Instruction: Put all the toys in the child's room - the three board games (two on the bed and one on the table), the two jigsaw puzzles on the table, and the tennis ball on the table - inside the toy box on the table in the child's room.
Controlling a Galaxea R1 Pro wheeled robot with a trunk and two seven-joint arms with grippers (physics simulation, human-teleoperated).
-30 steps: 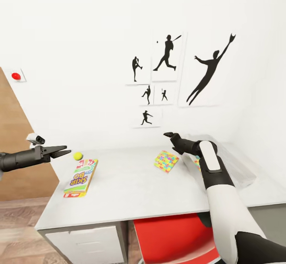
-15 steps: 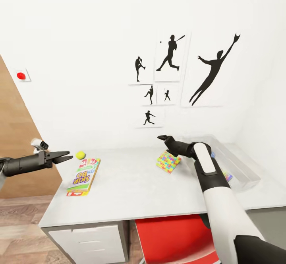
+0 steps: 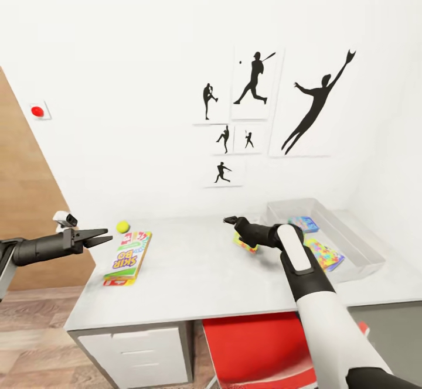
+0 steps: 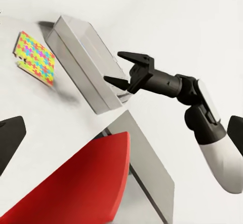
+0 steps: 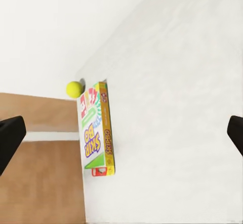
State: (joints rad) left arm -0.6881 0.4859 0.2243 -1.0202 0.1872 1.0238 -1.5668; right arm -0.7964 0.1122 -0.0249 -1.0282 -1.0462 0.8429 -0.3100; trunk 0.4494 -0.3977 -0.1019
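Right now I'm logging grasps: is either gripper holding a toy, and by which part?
Nothing is held. The left gripper is open in the air beside the tennis ball; the right gripper is open and empty above the table.

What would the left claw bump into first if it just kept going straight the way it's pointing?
Probably the right gripper: the open left gripper points along the table toward it, with the toy box just beyond. Depth is hard to judge, so it might pass beside the right gripper.

Yellow-green tennis ball [image 3: 122, 227], multicolour (jigsaw-patterned) puzzle [image 4: 35, 57], red chair [image 3: 258, 348].
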